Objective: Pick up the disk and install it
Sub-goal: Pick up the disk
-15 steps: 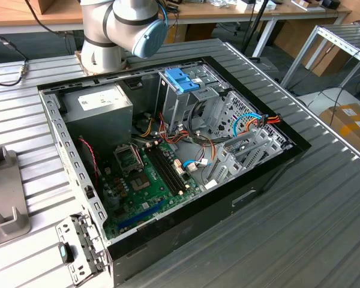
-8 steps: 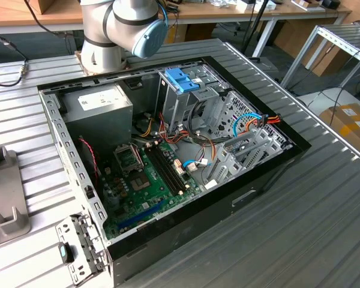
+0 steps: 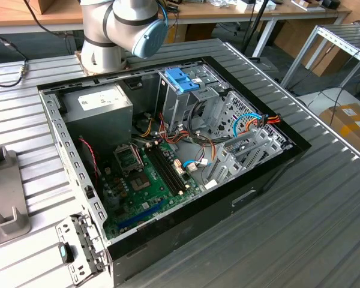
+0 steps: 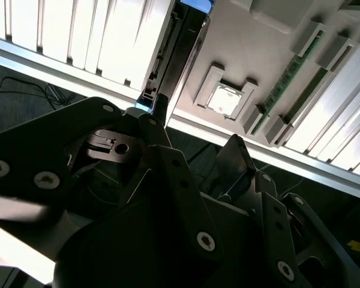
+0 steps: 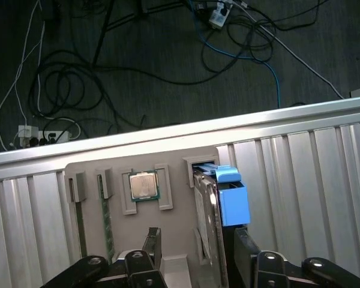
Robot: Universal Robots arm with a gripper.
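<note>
The disk (image 5: 207,223) is a flat grey metal box with a bright blue plastic end (the blue bit sticks out past the metal). It stands up on its thin edge in a slot of the grey holder (image 5: 120,163), near a small square chip (image 5: 143,185).

Disk (image 5: 228,201) on edge in tray (image 5: 90,171) slot, btwn my fingers (image 5: 151,243) — CPU (image 5: 143,185) just beside it, RAM sticks (image 5: 106,222) beyond the CPU

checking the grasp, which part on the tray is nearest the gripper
The disk, upright with a blue tab, lined up with the open gripper; the chip and memory sticks sit aside.
</note>
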